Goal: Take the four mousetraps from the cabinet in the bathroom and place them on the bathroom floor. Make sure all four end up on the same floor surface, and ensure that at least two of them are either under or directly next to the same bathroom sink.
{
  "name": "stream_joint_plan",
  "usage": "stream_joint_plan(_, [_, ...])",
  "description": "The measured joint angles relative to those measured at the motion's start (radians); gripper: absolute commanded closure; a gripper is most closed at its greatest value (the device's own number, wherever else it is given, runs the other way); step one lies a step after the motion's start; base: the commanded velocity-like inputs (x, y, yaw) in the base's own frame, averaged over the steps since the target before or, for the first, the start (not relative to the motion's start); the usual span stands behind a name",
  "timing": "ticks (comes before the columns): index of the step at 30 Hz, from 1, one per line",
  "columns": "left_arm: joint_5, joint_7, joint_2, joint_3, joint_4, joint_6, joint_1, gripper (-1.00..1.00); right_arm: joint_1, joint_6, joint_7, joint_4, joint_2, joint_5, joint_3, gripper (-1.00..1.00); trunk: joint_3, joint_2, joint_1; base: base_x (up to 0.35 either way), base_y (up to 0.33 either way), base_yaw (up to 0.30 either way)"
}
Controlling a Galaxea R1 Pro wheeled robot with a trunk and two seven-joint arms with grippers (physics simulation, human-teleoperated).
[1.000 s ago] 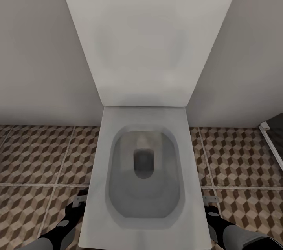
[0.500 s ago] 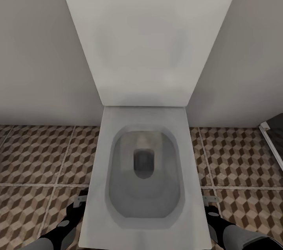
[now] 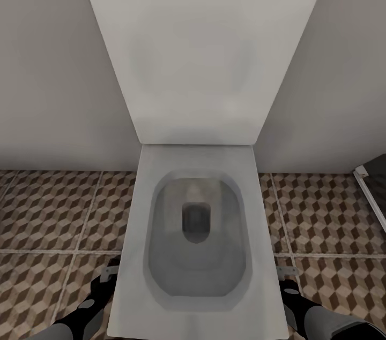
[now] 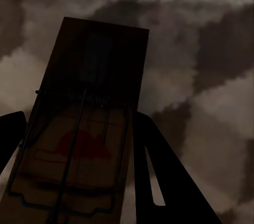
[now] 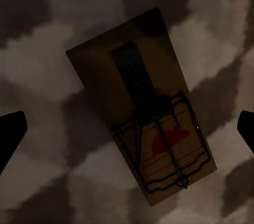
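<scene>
In the left wrist view a mousetrap [image 4: 79,128] with a brown wooden base, wire spring and red mark sits between the dark fingers [image 4: 159,171] of my left gripper [image 4: 79,118], which is shut on it just above the bathroom floor [image 4: 211,75]. A second mousetrap [image 5: 143,113] lies flat on the cube-patterned bathroom floor [image 5: 53,75], between the wide-apart fingers of my open right gripper [image 5: 132,118] and touching neither. In the head view the left gripper [image 3: 107,276] and right gripper [image 3: 287,276] hang low on either side of a toilet. The cabinet and sink are out of view.
A white toilet [image 3: 195,233] with its lid raised against the pale wall stands directly ahead between my arms. Patterned floor tiles [image 3: 53,211] spread out on both sides of it. A dark panel with a white frame [image 3: 372,190] juts in at the right edge.
</scene>
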Motion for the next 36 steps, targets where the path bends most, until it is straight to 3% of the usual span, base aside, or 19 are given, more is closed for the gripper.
stream_joint_plan(1, [0.000, 0.000, 0.000, 0.000, 0.000, 0.000, 0.000, 1.00, 0.000, 0.000, 0.000, 0.000, 0.000, 0.000, 0.000, -1.00, 0.000, 0.000, 0.000, 0.000, 0.000, 0.000])
stream_joint_plan(2, [0.000, 0.000, 0.000, 0.000, 0.000, 0.000, 0.000, -1.00, 0.000, 0.000, 0.000, 0.000, 0.000, 0.000, 0.000, -1.00, 0.000, 0.000, 0.000, 0.000, 0.000, 0.000])
stream_joint_plan(3, [-0.006, 0.002, 0.000, -0.036, 0.003, 0.008, 0.001, -1.00, 0.000, 0.000, 0.000, 0.000, 0.000, 0.000, 0.000, -1.00, 0.000, 0.000, 0.000, 0.000, 0.000, 0.000])
stream_joint_plan(36, [-0.007, 0.002, 0.000, -0.036, 0.003, 0.002, 0.001, -1.00, 0.000, -0.001, 0.000, 0.000, -0.002, 0.000, 0.000, -1.00, 0.000, 0.000, 0.000, 0.000, 0.000, 0.000])
